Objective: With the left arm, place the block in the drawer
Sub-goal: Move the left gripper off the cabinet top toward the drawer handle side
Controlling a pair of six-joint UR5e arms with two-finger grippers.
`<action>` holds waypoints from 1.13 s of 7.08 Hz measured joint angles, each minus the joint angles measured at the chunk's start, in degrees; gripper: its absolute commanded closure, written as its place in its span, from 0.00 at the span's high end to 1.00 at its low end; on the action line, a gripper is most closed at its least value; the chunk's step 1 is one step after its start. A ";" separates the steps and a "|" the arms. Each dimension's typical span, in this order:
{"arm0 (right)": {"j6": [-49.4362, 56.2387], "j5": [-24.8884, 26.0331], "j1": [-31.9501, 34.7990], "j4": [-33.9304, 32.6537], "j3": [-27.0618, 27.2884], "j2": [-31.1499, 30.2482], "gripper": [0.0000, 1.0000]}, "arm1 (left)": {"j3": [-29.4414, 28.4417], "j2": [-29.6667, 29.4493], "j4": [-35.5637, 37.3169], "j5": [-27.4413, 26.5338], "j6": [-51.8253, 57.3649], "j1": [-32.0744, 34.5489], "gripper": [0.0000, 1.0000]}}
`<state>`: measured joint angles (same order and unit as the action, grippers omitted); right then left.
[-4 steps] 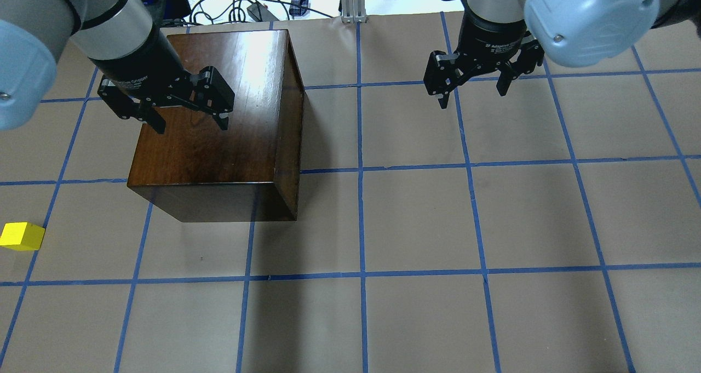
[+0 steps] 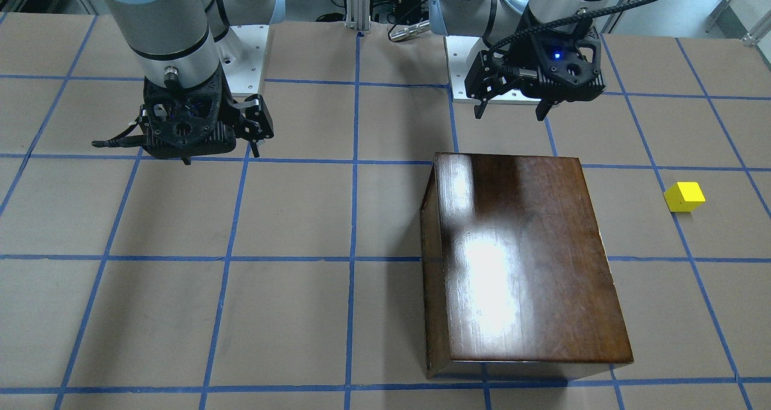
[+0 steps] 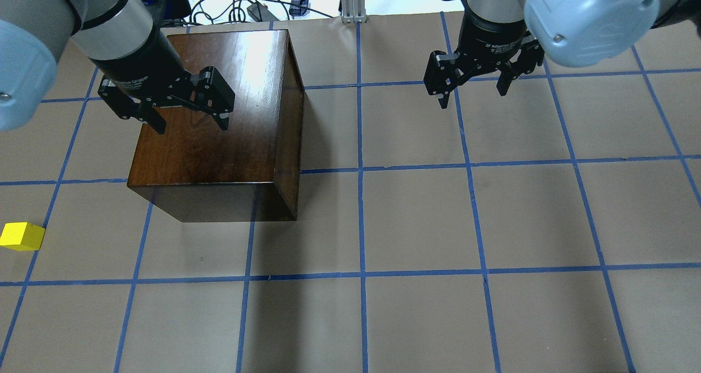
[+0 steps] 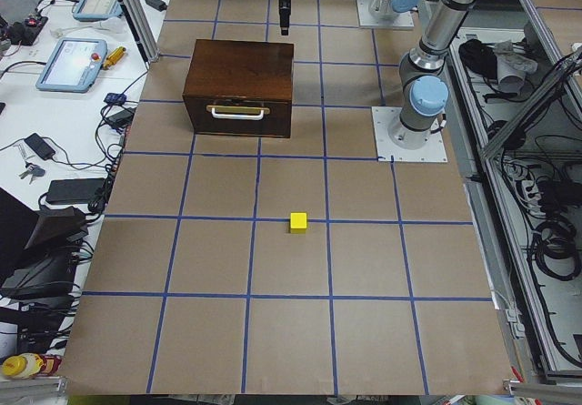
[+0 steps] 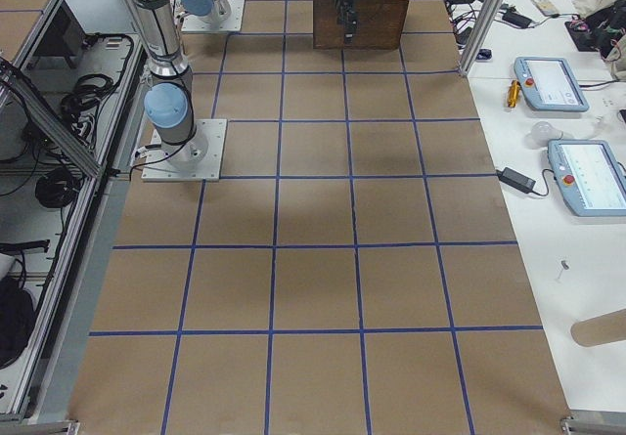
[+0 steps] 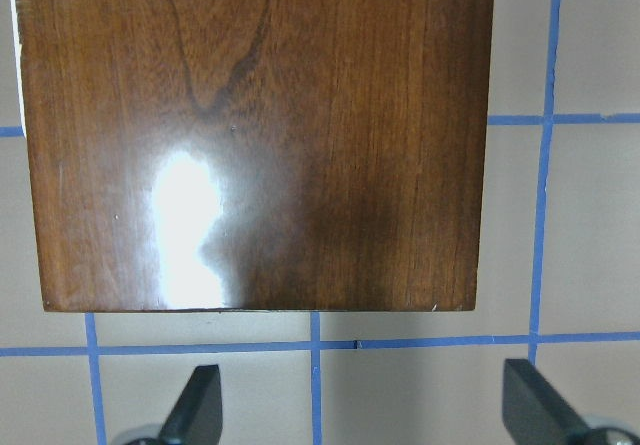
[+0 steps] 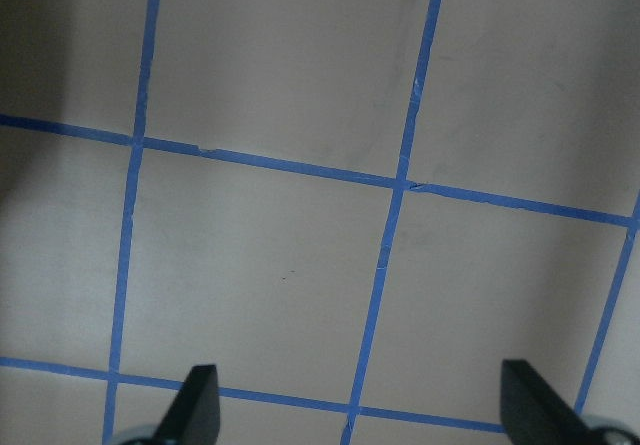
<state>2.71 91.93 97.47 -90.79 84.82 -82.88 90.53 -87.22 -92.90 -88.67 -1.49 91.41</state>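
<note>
Item: small bright yellow cube block (image 3: pixel 22 236). It lies on the brown paper-covered table (image 3: pixel 416 219) with its blue tape grid, at the lower left edge of the overhead view and well apart from the box. In the exterior left view the block (image 4: pixel 297 222) sits near the frame's centre, below the drawer front.

Item: glossy dark brown wooden box (image 3: pixel 213 115), upper left of the overhead view. Its drawer (image 4: pixel 238 121) shows only in the exterior left view, where the dark front panel lies flush with the box face and carries a pale bar handle (image 4: pixel 238 110).

Item: left gripper (image 3: pixel 191 124), black. In the overhead view it overlaps the box top, touching nothing. Its jaws stand wide apart and hold nothing. In its wrist view we see the box top (image 6: pixel 260 135) filling the upper frame, with both fingertips (image 6: pixel 195 410) over bare paper at the bottom.

Item: right gripper (image 3: pixel 472 95), black, upper right of the overhead view. It hangs over bare table, far from box and block — jaws likewise spread wide and empty.
</note>
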 measured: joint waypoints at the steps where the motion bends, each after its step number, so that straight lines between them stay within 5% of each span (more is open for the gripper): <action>1: -0.01 -0.01 0.00 0.00 0.00 0.00 1.00 | -0.01 0.01 0.02 0.06 0.00 0.00 1.00; 8: 0.00 0.00 0.00 0.00 0.00 0.00 1.00 | -0.51 1.43 -3.33 -0.95 9.85 -6.54 1.00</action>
<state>2.72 91.93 97.47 -90.79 84.81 -82.88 90.02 -85.79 -96.23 -89.62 8.36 84.86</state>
